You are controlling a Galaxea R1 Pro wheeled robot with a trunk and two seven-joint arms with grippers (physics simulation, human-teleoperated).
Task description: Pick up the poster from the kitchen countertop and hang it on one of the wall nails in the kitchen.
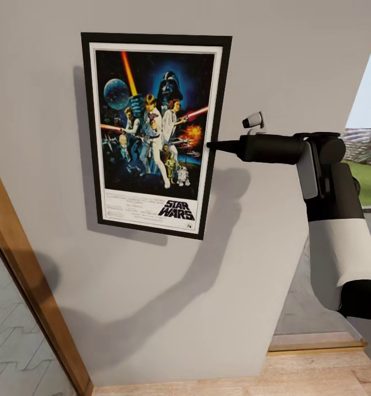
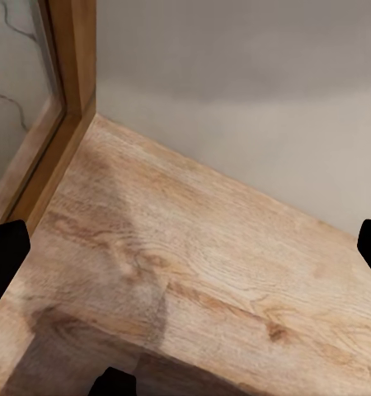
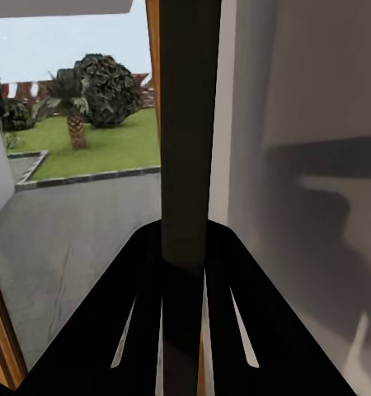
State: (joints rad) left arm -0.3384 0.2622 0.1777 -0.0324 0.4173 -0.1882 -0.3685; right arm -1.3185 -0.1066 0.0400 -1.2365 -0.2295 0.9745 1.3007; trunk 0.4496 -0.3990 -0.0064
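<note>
While one poster (image 1: 155, 132) lies against the wall (image 1: 273, 66), the right tool (image 1: 212, 146) clamps its right edge.

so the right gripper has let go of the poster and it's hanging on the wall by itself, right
Not quite. The right gripper is shut on the poster's right edge; the right wrist view shows both fingers clamped on the black frame. The poster does sit against the wall, as the head view shows.

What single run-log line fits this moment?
poster: against wall | right hand: shut on poster edge | left hand: open, over wood floor
</note>
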